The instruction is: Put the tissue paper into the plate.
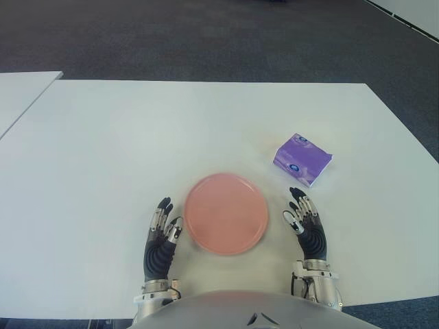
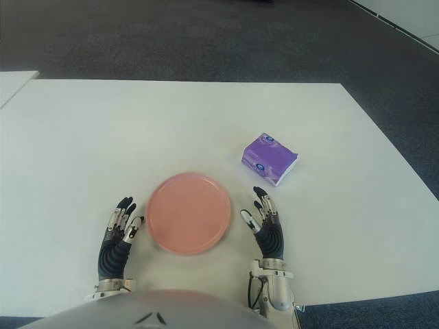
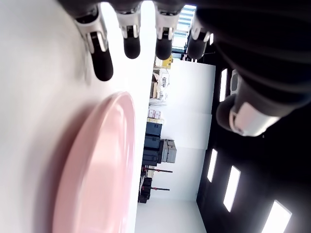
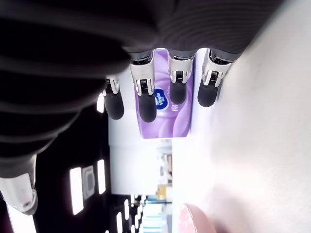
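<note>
Table (image 1: 137,130) white, wide, with dark carpet (image 1: 206,34) beyond its far edge. Pink plate (image 1: 227,213) sits between the two hands, near the robot's edge of the table, nothing on it. Left hand (image 1: 161,240) just beside the plate's left rim, fingers (image 3: 102,53) extended and relaxed, holding nothing. Right hand (image 1: 306,225) just right of the plate, fingers (image 4: 146,92) likewise straight and spread, empty. Purple tissue pack (image 1: 302,160) lies on the table ahead of the right hand and slightly to its right, apart from the fingertips, not touched. Right wrist view shows the pack past the fingertips, white-and-blue logo facing the hand. Second white table (image 1: 20,96) at far left.
</note>
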{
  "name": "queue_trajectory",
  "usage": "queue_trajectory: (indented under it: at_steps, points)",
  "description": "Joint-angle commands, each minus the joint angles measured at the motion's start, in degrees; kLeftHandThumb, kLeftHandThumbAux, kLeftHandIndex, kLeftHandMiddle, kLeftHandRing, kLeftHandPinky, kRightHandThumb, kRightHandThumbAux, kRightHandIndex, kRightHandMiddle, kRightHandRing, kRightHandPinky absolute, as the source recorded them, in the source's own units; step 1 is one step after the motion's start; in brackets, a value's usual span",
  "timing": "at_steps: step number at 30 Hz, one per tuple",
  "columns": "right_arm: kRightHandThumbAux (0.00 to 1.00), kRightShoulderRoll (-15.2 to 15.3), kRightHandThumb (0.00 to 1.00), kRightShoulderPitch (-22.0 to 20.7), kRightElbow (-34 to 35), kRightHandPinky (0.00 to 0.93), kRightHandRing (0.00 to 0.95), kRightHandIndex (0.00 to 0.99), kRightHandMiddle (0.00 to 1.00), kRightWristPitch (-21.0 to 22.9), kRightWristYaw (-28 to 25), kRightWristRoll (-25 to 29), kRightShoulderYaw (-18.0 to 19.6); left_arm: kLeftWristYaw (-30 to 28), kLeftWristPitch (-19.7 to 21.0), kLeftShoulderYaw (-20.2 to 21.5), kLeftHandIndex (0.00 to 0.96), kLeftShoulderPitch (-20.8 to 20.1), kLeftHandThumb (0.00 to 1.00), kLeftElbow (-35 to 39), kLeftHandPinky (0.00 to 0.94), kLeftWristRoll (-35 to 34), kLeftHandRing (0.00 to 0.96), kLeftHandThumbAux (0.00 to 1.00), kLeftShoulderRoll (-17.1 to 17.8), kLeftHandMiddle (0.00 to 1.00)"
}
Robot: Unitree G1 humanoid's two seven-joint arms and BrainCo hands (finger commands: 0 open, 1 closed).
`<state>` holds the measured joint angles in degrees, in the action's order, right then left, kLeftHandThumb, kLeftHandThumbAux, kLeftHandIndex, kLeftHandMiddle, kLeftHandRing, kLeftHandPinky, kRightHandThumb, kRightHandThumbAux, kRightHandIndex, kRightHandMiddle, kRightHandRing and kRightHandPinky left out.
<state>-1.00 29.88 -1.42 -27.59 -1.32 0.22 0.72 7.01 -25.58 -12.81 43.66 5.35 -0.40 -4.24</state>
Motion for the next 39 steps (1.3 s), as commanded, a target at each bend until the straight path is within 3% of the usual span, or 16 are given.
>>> queue_trajectory:
  at_steps: [1, 14, 21, 24, 31, 39]
  points:
    - [0.520, 0.1, 0.337, 2.4, -4.4, 0.000, 0.056, 0.151, 0.173, 6.1, 0.5, 0.2, 0.5, 0.8, 3.6, -0.4, 0.087, 0.3, 0.098, -2.9, 0.019, -0.2, 0.043, 0.558, -2.1, 0.073]
    - [0.507, 0.8, 0.285, 1.5, -4.5, 0.000, 0.040, 0.147, 0.153, 3.2, 1.1, -1.6, 0.4, 0.6, 3.5, -0.7, 0.081, 0.4, 0.104, -2.8, 0.022, -0.5, 0.040, 0.570, -2.2, 0.070]
    - [0.478, 3.5, 0.238, -1.6, -8.2, 0.000, 0.034, 0.110, 0.133, -6.0, 2.9, -6.3, 1.3, 0.7, 3.1, -0.7, 0.076, 0.1, 0.097, -3.3, 0.023, 0.1, 0.039, 0.569, -2.1, 0.065]
    - [0.492, 5.4, 0.205, -2.3, -7.2, 0.000, 0.025, 0.087, 0.117, -7.1, 2.7, -7.3, 2.1, 0.6, 3.0, -0.8, 0.076, -0.1, 0.095, -3.7, 0.025, 0.1, 0.040, 0.569, -2.2, 0.064]
    - [0.559, 6.1, 0.184, 3.0, 6.9, 0.000, 0.014, 0.057, 0.071, -9.6, 4.5, -15.8, 1.3, 1.4, 2.2, -0.8, 0.076, -0.5, 0.091, -4.8, 0.022, 1.1, 0.039, 0.569, -2.4, 0.064]
    - [0.606, 8.0, 0.173, 0.8, 6.0, 0.000, 0.045, 0.063, 0.080, -11.2, 8.3, -22.5, 2.1, 2.5, 2.1, -1.1, 0.069, -0.9, 0.088, -5.0, 0.021, 2.0, 0.040, 0.587, -2.6, 0.066]
